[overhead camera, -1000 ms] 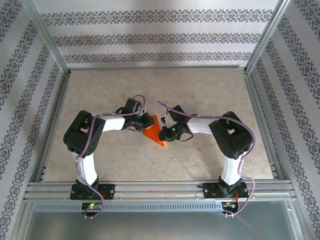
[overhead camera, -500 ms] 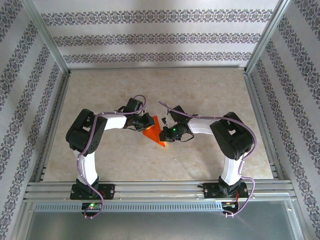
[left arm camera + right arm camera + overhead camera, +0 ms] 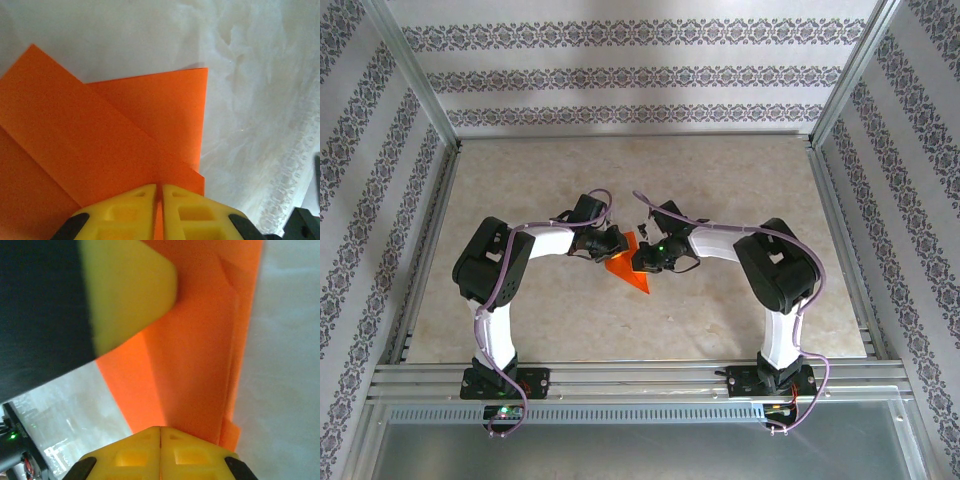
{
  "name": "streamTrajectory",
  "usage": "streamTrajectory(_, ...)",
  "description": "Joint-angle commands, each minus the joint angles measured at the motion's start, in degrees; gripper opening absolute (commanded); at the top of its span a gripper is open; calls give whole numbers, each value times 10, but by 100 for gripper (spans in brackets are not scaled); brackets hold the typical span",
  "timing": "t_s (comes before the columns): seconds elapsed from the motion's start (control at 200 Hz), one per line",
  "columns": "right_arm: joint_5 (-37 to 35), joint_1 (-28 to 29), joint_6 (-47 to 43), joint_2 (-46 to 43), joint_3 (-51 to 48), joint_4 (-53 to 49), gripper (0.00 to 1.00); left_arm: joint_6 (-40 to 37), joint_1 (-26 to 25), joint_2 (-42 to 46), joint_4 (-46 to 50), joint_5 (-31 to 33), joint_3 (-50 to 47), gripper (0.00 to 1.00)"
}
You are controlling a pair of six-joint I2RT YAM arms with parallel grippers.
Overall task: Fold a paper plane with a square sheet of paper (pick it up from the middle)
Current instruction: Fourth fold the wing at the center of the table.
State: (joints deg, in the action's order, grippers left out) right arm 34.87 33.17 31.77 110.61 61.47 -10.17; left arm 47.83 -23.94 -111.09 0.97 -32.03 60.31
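Observation:
The orange-red sheet of paper (image 3: 628, 272), folded into a pointed, layered shape, lies mid-table with its tip toward the near edge. My left gripper (image 3: 620, 243) is at its far left edge. In the left wrist view the left gripper (image 3: 159, 188) is shut on the paper (image 3: 100, 140), and a strip of orange shows between the yellow pads. My right gripper (image 3: 639, 260) rests over the paper's right side. Seen from the right wrist, the right gripper (image 3: 160, 429) is shut, its tips against the paper's layered flaps (image 3: 200, 350). A left yellow finger (image 3: 125, 290) presses the paper above.
The beige marble table (image 3: 740, 180) stretches open behind and beside the arms. Patterned walls and metal frame posts (image 3: 415, 75) close it in on three sides. A metal rail (image 3: 640, 375) runs along the near edge by the arm bases.
My right gripper has slid a little over the paper, toward the far side of the table. The left gripper has stayed on its edge, and the paper has barely shifted.

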Motion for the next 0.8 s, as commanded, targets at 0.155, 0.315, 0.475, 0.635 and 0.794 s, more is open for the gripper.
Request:
streamTrajectory(0.155,-19,10,-2,-7,-29,-41,8,-7,-4,-36,118,72,14,12)
streamTrajectory(0.315,-3,15,-14,-31,-68,-55,8,-4,-3,-51,148,87,24,11)
streamTrajectory(0.475,3,22,-15,-53,-98,-60,8,1,-3,-62,157,92,27,11)
streamTrajectory(0.635,1,25,-13,-67,-123,-62,8,2,-2,-64,159,92,27,11)
streamTrajectory(0.794,-2,30,-7,-81,-155,-64,8,2,-2,-64,161,93,27,11)
